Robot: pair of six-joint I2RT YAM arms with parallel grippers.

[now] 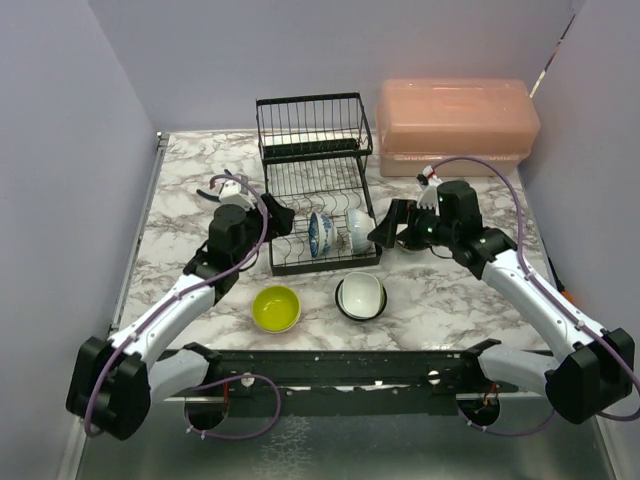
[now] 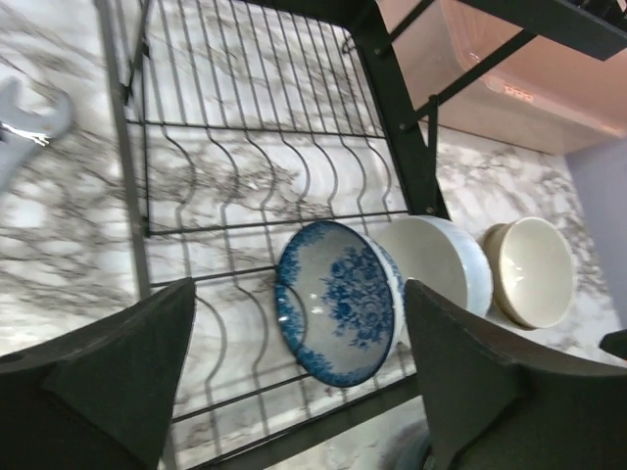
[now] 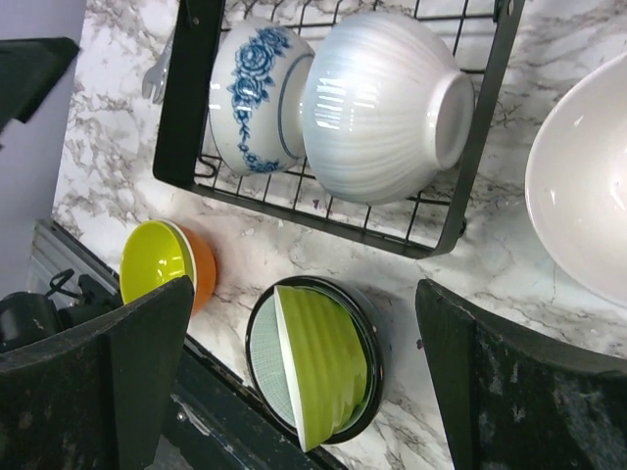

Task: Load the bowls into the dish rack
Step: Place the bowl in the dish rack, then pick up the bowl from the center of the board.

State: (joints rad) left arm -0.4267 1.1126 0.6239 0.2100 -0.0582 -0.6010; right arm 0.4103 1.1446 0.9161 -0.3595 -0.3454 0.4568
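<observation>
Blue bowl (image 2: 338, 299) and white bowl (image 3: 382, 103) sit on edge side by side in lower tier of rack (image 1: 325, 262). Left gripper (image 2: 299, 294) spread wide, empty, facing blue bowl; right gripper (image 3: 304, 289) also spread, empty.

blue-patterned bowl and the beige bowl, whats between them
The white bowl, on edge in the dish rack right beside the blue-patterned bowl, with the beige bowl beyond it; the left wrist view shows this.

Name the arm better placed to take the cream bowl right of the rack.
Right. The right claw, open, hangs beside the cream bowl. The left claw is over the dish rack, with the blue-patterned bowl and white bowl in between.
</observation>
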